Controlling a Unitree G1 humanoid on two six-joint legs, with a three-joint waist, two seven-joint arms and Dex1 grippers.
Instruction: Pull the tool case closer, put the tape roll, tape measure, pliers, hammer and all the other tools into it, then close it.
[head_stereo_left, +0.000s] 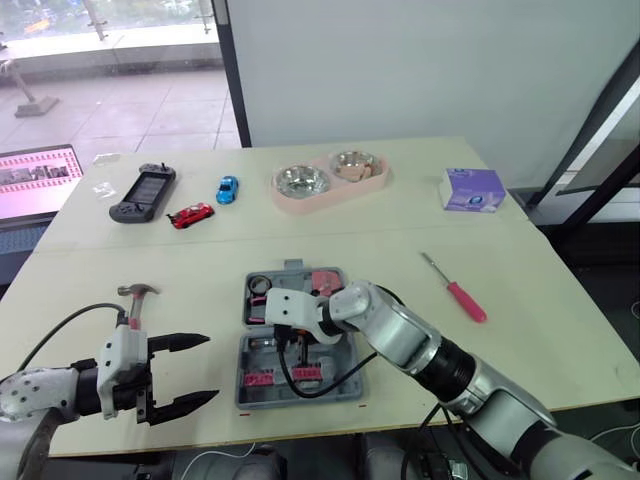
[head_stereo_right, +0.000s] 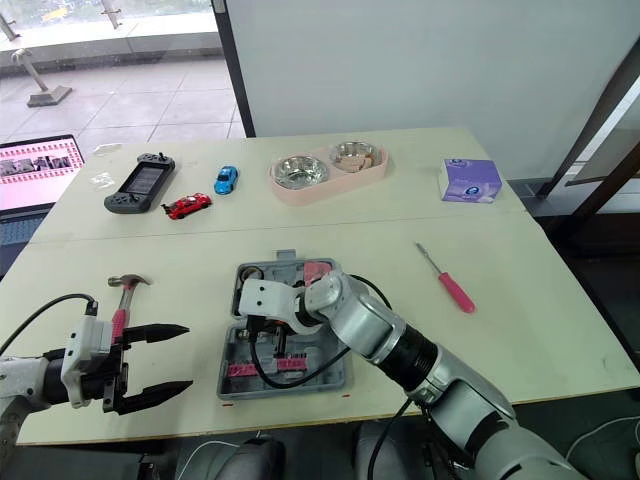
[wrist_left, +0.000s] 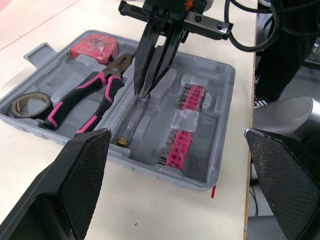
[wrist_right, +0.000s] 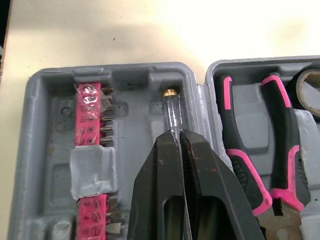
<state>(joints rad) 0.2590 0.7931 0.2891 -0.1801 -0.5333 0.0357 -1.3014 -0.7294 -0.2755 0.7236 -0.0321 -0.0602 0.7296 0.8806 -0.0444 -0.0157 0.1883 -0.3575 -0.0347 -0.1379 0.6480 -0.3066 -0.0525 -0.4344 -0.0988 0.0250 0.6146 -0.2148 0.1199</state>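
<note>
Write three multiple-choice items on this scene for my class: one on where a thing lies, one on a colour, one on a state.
1. Where is the hammer?
A. On the table, left of the case
B. Inside the case
C. Beside the bowls

2. What colour is the handle of the screwdriver lying on the table?
A. Green
B. Blue
C. Red

3. How is the left hand?
A. Shut on the hammer
B. Open
C. Shut on the pliers

Key:
1 A: the hammer lies on the bare table, outside the case, on its left.
2 C: the handle is red, with a bare metal shaft.
3 B: its two fingers stand wide apart with nothing between them.
</note>
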